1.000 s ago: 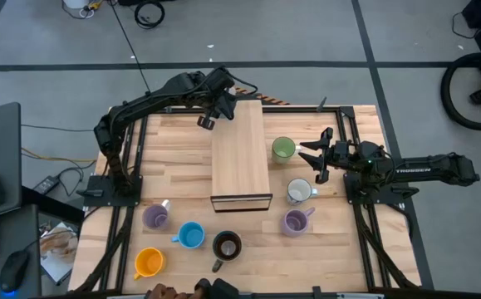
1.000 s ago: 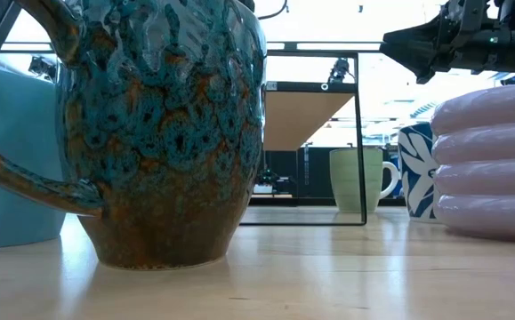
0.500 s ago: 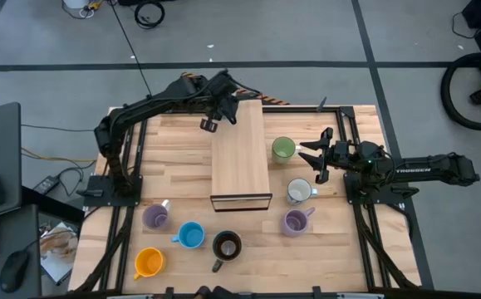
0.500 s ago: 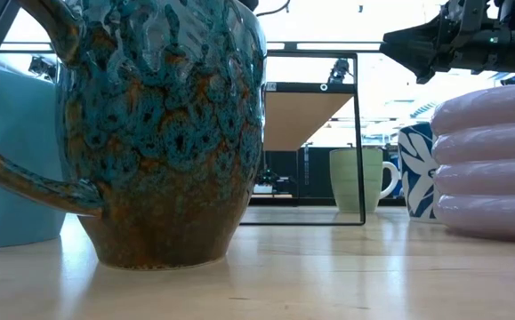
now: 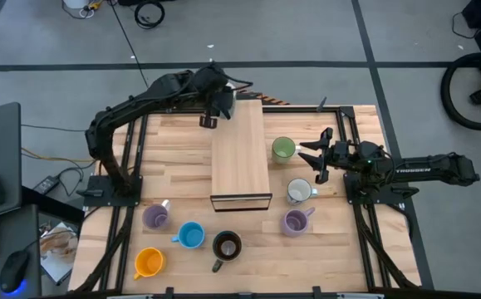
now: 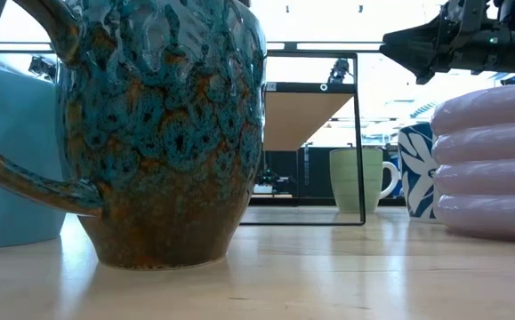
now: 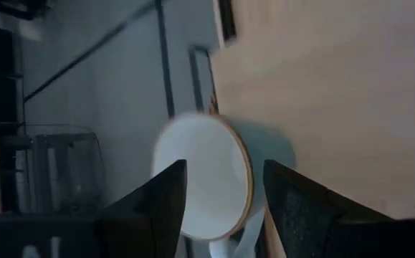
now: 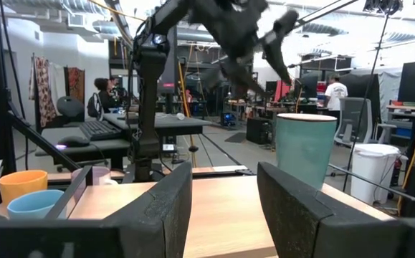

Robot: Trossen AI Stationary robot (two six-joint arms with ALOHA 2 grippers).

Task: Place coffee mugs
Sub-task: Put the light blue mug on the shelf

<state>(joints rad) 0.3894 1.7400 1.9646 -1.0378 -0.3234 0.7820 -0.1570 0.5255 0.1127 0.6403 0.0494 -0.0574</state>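
My left jaws hang over the far edge of the table (image 5: 174,166), by the far left corner of the long wooden board (image 5: 240,154). They stand apart, raised clear above the teal mug (image 7: 203,179), which sits upright on light wood beneath them.

My right jaws hover above the table to the board's right, parted and holding nothing, between the green mug (image 5: 283,149) and the patterned white mug (image 5: 299,192). One lilac mug (image 5: 295,222) stands nearer the front. Along the front sit the other lilac mug (image 5: 155,218), light blue mug (image 5: 191,236), dark mug (image 5: 227,246) and orange mug (image 5: 148,263).
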